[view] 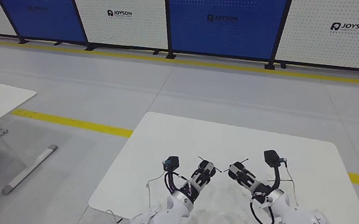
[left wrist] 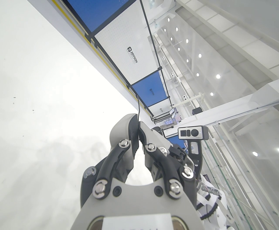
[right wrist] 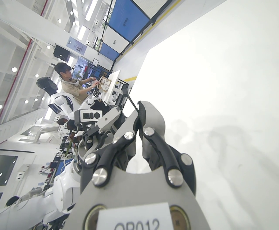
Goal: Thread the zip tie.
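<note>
Left tool [left wrist: 138, 125] pinches a zip tie [left wrist: 138, 106]; right tool [right wrist: 139, 110] likewise.

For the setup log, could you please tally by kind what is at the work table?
Grippers: 2, the left gripper and the right gripper, jaws shut.
Black zip tie ends: 2, a strap end in the left, a head end in the right; whether one tie, I cannot tell.
Other black zip ties: 1, on the table by the right arm.
White table: 1.
Total: 6, counting each held end.

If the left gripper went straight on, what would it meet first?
Likely the right gripper: the left gripper, shut on a zip tie, points over the table, and the right gripper sits close beside.
</note>
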### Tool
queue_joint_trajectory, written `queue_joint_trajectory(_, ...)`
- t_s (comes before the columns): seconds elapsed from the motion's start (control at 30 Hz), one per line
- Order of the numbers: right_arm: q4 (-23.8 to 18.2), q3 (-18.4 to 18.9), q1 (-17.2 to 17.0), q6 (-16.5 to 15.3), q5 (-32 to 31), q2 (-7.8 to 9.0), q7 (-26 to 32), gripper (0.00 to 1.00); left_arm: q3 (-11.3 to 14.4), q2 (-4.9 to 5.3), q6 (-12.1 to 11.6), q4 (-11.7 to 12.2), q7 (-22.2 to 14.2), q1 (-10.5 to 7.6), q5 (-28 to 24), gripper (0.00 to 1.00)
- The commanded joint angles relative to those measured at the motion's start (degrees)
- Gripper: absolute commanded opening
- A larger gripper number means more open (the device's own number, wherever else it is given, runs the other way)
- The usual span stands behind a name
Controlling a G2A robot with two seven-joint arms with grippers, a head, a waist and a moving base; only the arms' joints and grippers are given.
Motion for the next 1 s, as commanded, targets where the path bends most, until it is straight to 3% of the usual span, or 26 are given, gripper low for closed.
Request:
queue_joint_trajectory(0.0,-0.01,0.00,-0.01,-0.03,0.02,0.01,0.03,0.00,0.00,0.00,0.00,0.00,0.00,0.00,0.00,0.00)
queue_joint_trajectory(0.97,1.67,-0.69,2.02,0.22,-0.70,-1.42,2.30,0.00,0.00,0.00,0.00,0.00,0.00,0.00,0.00,0.00)
